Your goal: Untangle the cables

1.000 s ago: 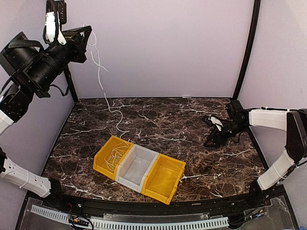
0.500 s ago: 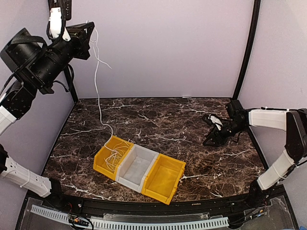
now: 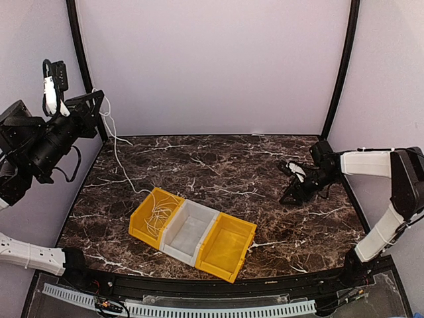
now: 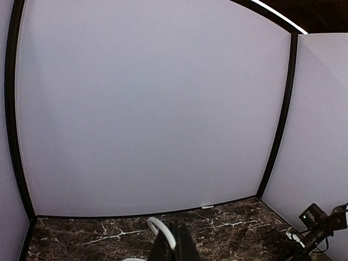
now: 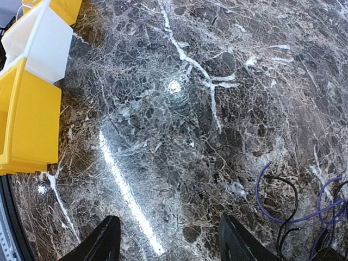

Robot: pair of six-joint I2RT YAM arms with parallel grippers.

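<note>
My left gripper (image 3: 98, 101) is raised at the far left, shut on a thin white cable (image 3: 118, 156). The cable hangs down to a loose white coil (image 3: 156, 215) in the left yellow bin (image 3: 137, 226). In the left wrist view the cable (image 4: 162, 230) loops out beside the shut fingers (image 4: 182, 246). My right gripper (image 3: 293, 192) is low over the table at the right, open with nothing between its fingers. In the right wrist view its gripper (image 5: 171, 247) hovers over bare marble. Purple and black cables (image 5: 283, 202) lie just to its right.
Three bins stand in a diagonal row near the front: the left yellow one, a white one (image 3: 189, 232) and another yellow one (image 3: 228, 246). Grey walls with black corner posts (image 3: 341, 66) close in the dark marble table (image 3: 218, 165).
My left arm has dropped down and to the left, still gripping the white cable, which now hangs shorter and slacker toward the bin. The right arm has barely moved.
</note>
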